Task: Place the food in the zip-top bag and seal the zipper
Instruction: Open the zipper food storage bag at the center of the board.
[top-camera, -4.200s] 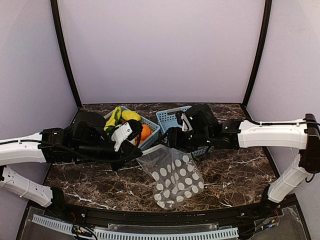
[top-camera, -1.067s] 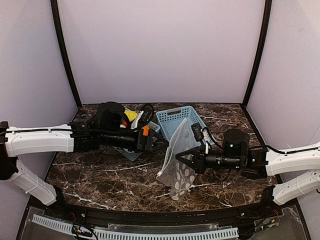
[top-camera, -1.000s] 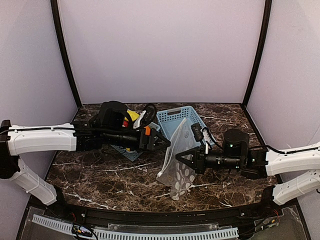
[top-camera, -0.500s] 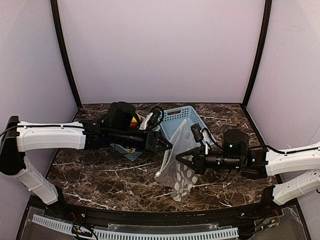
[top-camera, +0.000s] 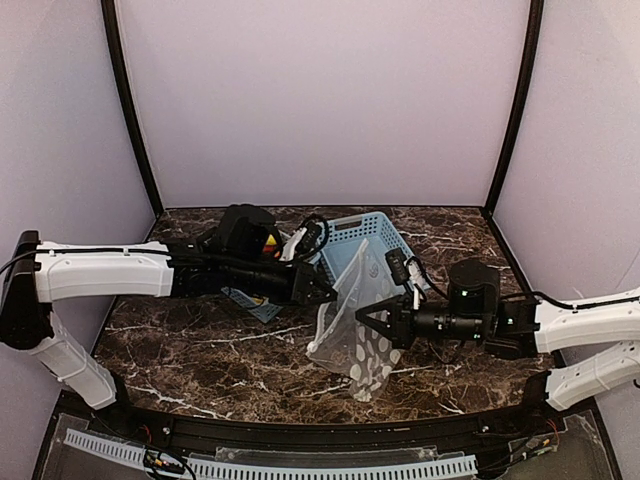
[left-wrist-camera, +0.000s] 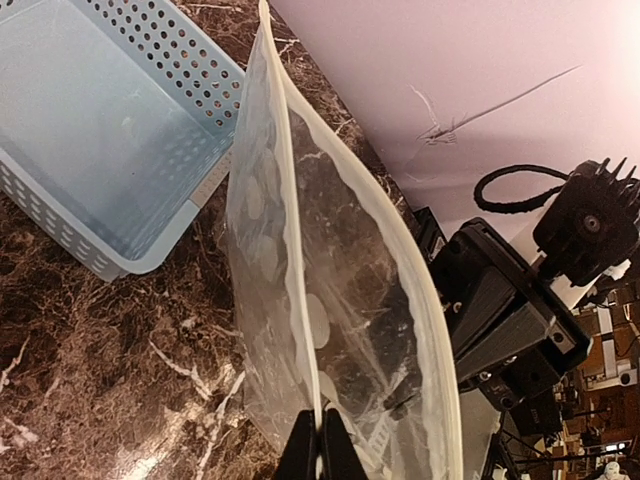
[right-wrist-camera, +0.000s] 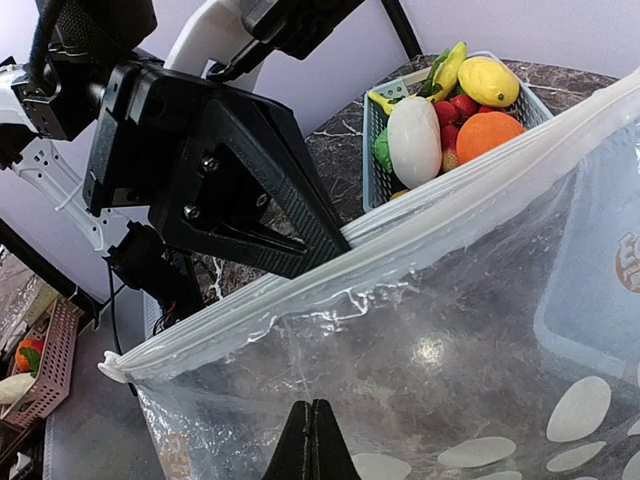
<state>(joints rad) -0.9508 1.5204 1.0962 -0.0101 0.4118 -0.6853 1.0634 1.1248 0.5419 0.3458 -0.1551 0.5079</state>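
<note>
Your left gripper (left-wrist-camera: 320, 452) was pinched shut on one lip of the zip-top bag (top-camera: 356, 335), its fingertips pressed together over the film. Your right gripper (right-wrist-camera: 312, 440) was likewise clamped tight on the bag's opposite wall. The bag hung between the two with its mouth parted, above the middle of the table (top-camera: 190, 345) and just in front of the empty blue basket (top-camera: 362, 236). Its lower end drooped toward the table's near edge; from above you could not tell whether it touched the marble.

The left wrist view showed you the open mouth end-on, with the right arm's dark gripper behind the film. The right wrist view showed the zipper (right-wrist-camera: 400, 240) as a thick pale strip running across the frame, caught in the left gripper's fingers. That view showed the food (right-wrist-camera: 414, 140) most clearly: a white oblong piece, an orange, yellow and red pieces heaped in a second basket (right-wrist-camera: 372, 150) behind the left gripper.
</note>
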